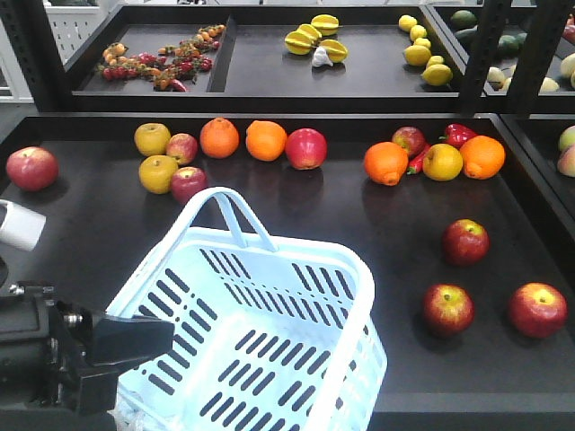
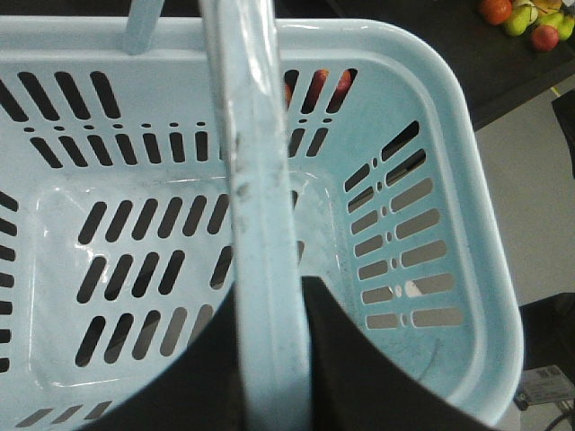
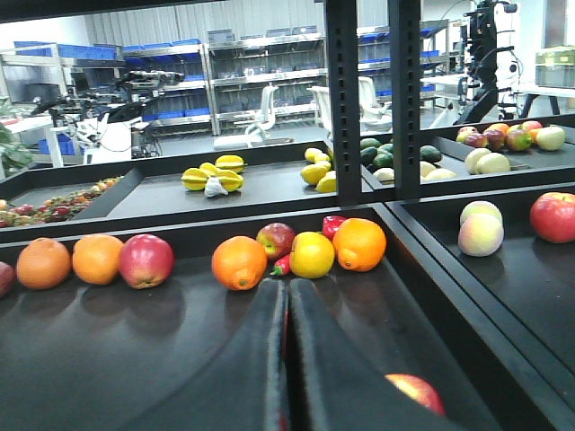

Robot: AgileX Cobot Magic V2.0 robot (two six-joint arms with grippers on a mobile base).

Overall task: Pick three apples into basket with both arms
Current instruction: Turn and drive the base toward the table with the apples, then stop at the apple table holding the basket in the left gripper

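Observation:
The pale blue basket (image 1: 355, 278) is held tilted at the front of the dark shelf, empty inside, with one hoop handle (image 1: 235, 215) raised. In the left wrist view my left gripper (image 2: 269, 296) is shut on the basket's other handle (image 2: 256, 180), which runs between its black fingers. Three dark red apples lie to the right of the basket: one (image 1: 465, 241) farther back, two (image 1: 448, 308) (image 1: 537, 309) near the front. My right gripper (image 3: 287, 292) is shut and hovers low over the shelf, out of the front view. One apple (image 3: 415, 392) peeks out beside its right finger.
Along the back of the shelf lie oranges (image 1: 219, 137), yellow apples (image 1: 153, 138), red apples (image 1: 306, 148) and a red chilli (image 1: 459, 135). A lone apple (image 1: 31, 168) sits far left. Black uprights (image 3: 343, 108) and a raised rim (image 1: 539, 180) bound the shelf on the right.

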